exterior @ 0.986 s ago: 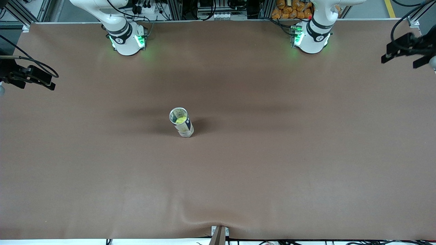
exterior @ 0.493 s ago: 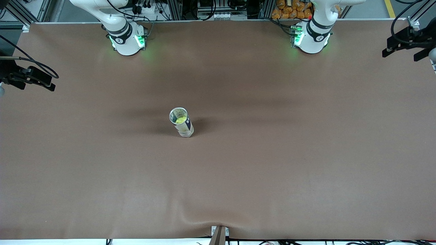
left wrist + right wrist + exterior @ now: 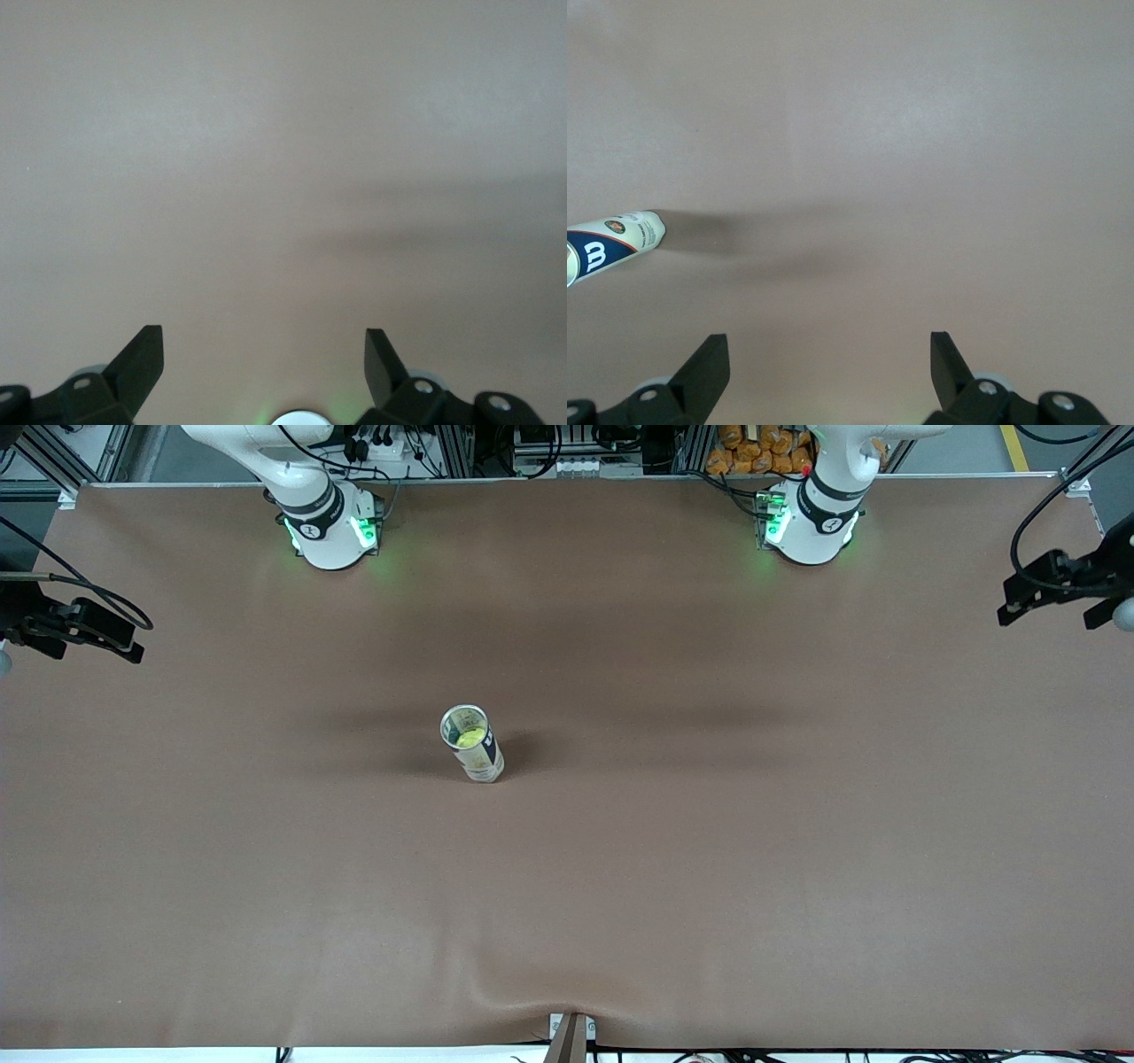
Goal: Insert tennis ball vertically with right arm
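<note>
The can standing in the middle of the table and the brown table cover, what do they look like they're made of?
The can: a shiny metallic rim, probably metal, on a tube that may be plastic; printed label, something yellow-green inside.

The table cover: a matte brown sheet, perhaps vinyl or paper; it ripples at the edge nearest the front camera.

I am looking at the table (image 3: pixel 797 868), which is wearing a brown cover that is rippling at its edge nearest the front camera. A tennis ball can (image 3: pixel 473 744) is standing upright, open-topped, near the table's middle, toward the right arm's end, showing yellow-green inside. Both arm bases are sitting along the table's top edge.
</note>
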Action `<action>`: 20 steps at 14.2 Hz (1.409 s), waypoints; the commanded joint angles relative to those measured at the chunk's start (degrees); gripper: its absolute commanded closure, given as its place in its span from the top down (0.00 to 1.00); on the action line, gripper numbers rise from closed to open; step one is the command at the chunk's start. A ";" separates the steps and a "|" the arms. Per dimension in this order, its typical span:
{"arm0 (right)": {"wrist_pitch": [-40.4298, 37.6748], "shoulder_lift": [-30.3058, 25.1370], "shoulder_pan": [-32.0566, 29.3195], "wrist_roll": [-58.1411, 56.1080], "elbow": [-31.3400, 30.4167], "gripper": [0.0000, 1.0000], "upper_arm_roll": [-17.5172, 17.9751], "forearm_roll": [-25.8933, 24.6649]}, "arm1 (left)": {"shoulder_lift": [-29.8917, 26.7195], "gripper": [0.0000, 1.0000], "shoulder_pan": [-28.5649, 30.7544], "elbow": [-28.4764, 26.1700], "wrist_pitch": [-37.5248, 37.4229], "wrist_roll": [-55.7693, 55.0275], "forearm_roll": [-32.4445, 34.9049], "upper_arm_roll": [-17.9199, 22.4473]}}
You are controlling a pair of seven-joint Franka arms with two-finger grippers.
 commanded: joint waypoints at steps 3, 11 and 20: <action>0.46 0.14 -0.51 0.12 0.20 1.00 0.41 0.59 | -2.66 1.00 0.43 -2.92 1.82 -3.19 0.74 -0.21; 0.46 0.23 -0.51 0.12 0.20 1.00 0.41 0.59 | -2.48 1.00 0.69 -2.84 1.99 -4.15 0.04 -0.21; 0.46 0.23 -0.51 0.12 0.20 1.00 0.41 0.59 | -2.13 1.00 0.69 -2.49 1.90 -2.05 0.39 -0.21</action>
